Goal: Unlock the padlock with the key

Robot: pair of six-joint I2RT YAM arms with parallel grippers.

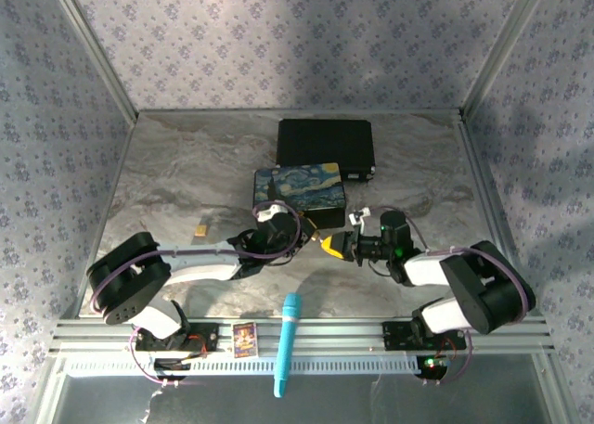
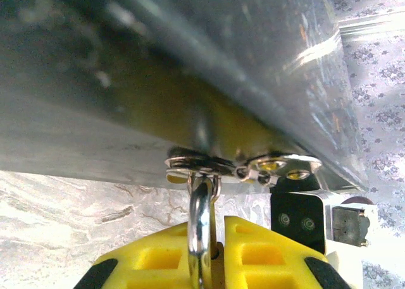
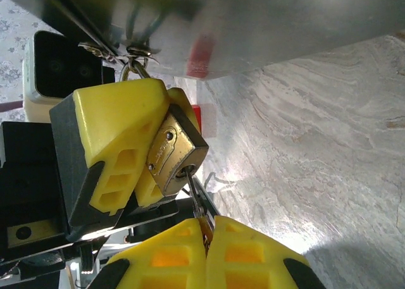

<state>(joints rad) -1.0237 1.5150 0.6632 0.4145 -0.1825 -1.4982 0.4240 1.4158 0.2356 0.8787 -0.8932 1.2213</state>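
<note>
The brass padlock (image 3: 174,151) hangs by its silvery shackle (image 2: 201,222) from the hasp (image 2: 234,166) on the painted box (image 1: 299,190), near the middle of the counter (image 1: 176,169). The left fingers (image 3: 114,137) are clamped on the padlock, one yellow pad on each side of its body, the shackle rising between them. The key (image 3: 193,186) sits with its tip in the keyhole at the padlock's lower end. The right fingers (image 3: 253,257) are pressed together on its other end, just below the lock.

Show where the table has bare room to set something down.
Bare marble: back-left, beside the black case; back-right, beyond it. Crowded before the painted box, where the left gripper and right gripper meet at the padlock.
</note>
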